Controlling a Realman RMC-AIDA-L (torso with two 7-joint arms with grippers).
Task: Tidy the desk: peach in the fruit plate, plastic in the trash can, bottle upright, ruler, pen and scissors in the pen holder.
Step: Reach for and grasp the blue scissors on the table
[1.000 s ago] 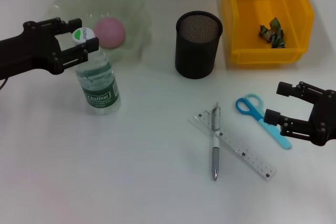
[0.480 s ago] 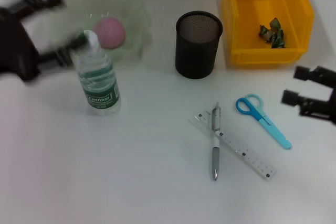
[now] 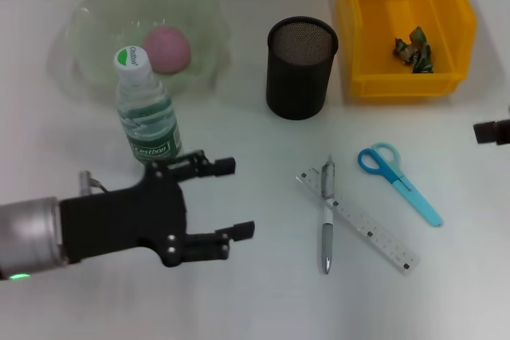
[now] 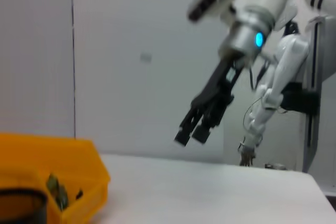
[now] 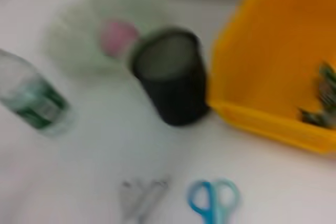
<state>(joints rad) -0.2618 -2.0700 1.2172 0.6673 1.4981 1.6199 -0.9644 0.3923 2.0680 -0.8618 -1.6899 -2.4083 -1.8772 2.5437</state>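
Observation:
The bottle (image 3: 147, 117) stands upright with its green-and-white cap on, in front of the green fruit plate (image 3: 88, 37) that holds the pink peach (image 3: 166, 47). My left gripper (image 3: 235, 198) is open and empty, just nearer than the bottle, with its fingers pointing right. The pen (image 3: 327, 216) lies across the clear ruler (image 3: 362, 224), and the blue scissors (image 3: 398, 182) lie to their right. The black mesh pen holder (image 3: 301, 68) is empty. The crumpled plastic (image 3: 414, 47) lies in the yellow bin (image 3: 358, 29). My right gripper (image 4: 191, 136) hangs raised at the table's right edge, open.
The right wrist view shows the bottle (image 5: 31, 103), the plate (image 5: 79, 51), the pen holder (image 5: 170, 82), the bin (image 5: 273, 66) and the scissors (image 5: 212, 200) from above. Bare white table lies between my left gripper and the pen.
My left gripper left the bottle's cap and swung down to the near side, now pointing right. My right gripper pulled back to the right edge. The bottle stays upright.

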